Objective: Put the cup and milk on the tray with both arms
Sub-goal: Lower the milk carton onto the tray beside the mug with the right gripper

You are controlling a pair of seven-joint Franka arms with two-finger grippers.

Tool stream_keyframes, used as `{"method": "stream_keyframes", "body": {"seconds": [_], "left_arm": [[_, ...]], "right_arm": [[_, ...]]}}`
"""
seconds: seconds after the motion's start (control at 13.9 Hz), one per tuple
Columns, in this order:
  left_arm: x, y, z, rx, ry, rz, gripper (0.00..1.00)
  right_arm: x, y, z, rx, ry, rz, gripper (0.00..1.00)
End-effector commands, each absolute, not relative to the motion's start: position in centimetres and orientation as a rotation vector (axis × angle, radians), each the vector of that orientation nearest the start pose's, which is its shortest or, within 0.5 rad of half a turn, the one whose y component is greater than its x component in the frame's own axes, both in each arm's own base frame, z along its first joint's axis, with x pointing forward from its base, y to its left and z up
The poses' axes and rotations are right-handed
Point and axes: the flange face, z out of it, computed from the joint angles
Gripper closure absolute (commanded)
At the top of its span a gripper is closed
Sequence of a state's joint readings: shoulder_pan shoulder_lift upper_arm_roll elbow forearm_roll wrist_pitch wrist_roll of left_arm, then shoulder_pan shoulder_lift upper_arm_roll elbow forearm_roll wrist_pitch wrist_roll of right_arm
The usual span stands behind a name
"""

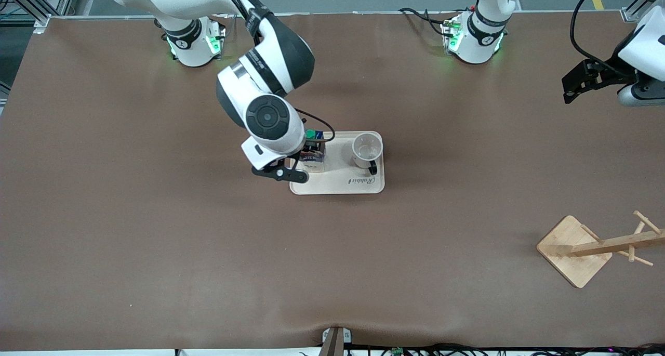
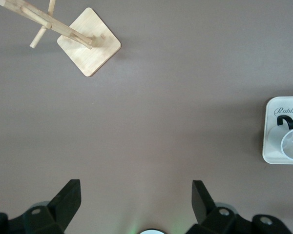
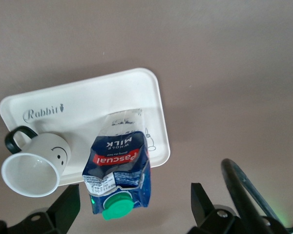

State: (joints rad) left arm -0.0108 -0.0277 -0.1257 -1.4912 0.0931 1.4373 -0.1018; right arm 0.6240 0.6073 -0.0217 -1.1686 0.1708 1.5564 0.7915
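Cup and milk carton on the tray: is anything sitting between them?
No. Between the cup and the milk only bare tray shows, clearest in the right wrist view.

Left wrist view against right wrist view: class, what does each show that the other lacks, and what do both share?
Only the left wrist view shows the wooden rack and the open left tool, over bare table. Only the right wrist view shows the milk, upright on the tray, the cup's smiley face, and the open right tool, above the milk. Both show the tray and the cup standing on it.
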Motion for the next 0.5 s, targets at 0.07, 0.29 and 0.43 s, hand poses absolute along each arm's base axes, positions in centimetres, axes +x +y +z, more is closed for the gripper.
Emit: {"method": "stream_keyframes", "body": {"seconds": [0.07,0.29,0.43], "left_arm": [[52.1,-6.2,66.7,-3.037,0.06,0.004,0.0],[52.2,-6.3,66.7,-3.038,0.063,0.004,0.0],[52.2,-6.2,66.6,-3.038,0.063,0.014,0.0]], "right_arm": [[60.0,35.0,47.7,-3.085,0.429,0.407,0.0],[60.5,31.1,50.7,-3.08,0.466,0.402,0.0],[61.6,27.1,52.6,-3.049,0.552,0.385,0.0]]}}
